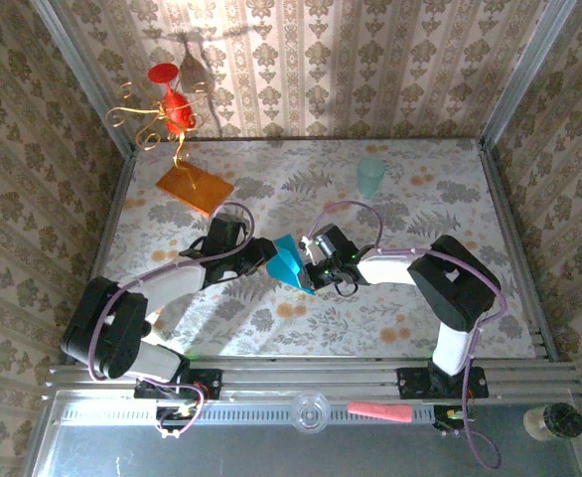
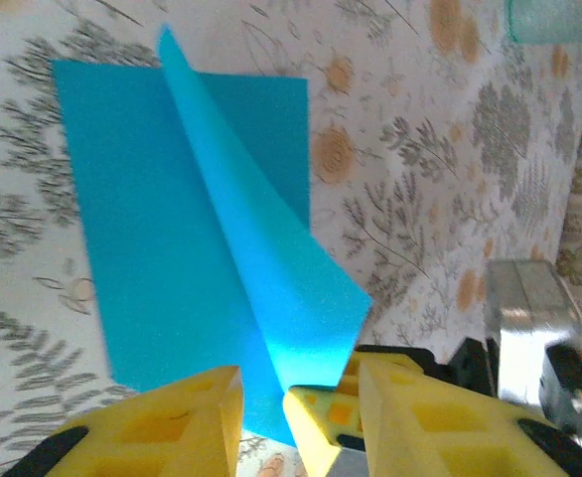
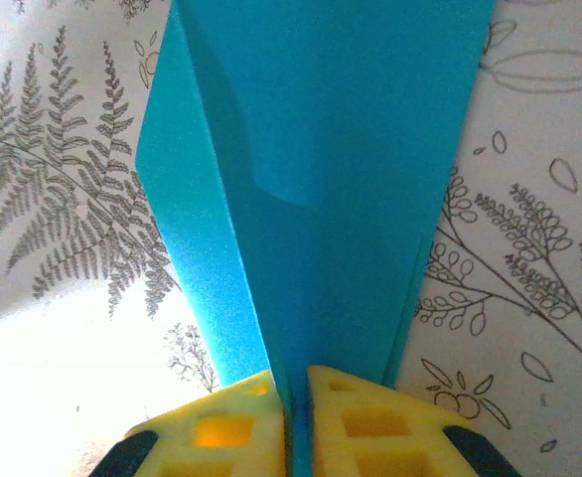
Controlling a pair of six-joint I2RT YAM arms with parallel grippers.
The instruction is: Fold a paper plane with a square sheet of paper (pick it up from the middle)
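Pinching: right gripper (image 3: 291, 397) was pressed together on the raised fold of the teal paper sheet (image 3: 321, 149).
Left gripper (image 2: 262, 412): spread and empty above the sheet.
Sheet: sat mid table (image 1: 440, 199), between both grippers.

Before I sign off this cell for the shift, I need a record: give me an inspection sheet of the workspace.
Surface: floral-print table, unevenly lit.
Job's things: teal sheet of paper, partly folded, one flap raised, between the arms.
Clutter: orange slab and mint cup at the back; red ornament on gold wire, far left.
Grippers: left gripper jaws parted and empty above the paper; right gripper shut on the fold.
Cables: purple cables looping along both arms.
Surroundings: wallpapered walls, metal frame.
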